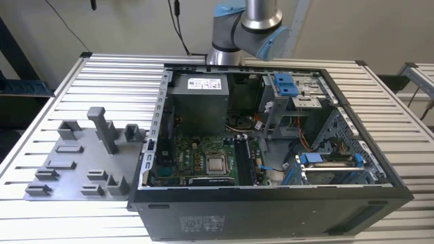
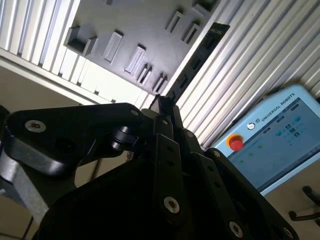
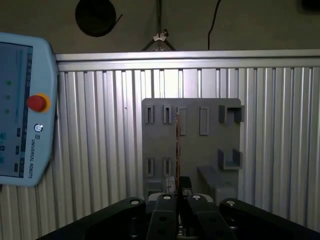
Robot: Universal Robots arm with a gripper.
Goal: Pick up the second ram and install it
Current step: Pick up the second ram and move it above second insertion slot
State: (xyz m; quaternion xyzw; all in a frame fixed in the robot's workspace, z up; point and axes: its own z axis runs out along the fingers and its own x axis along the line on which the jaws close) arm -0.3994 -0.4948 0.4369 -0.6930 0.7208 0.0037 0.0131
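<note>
We see the claw (image 2: pixel 164 102) closed to a narrow slit on the second ram (image 2: pixel 196 59). It pinches one end of the strip between its fingertips, and the rest juts straight out ahead of it. Beyond the claw, past the ram's far end, the grey tray (image 2: pixel 135 20) lies on the slatted table (image 2: pixel 260 60). A teach pendant (image 2: pixel 270 140) rests on the table off to one side of the claw.

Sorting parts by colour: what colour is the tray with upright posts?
The tray is grey, clearest in the exterior view.
</note>
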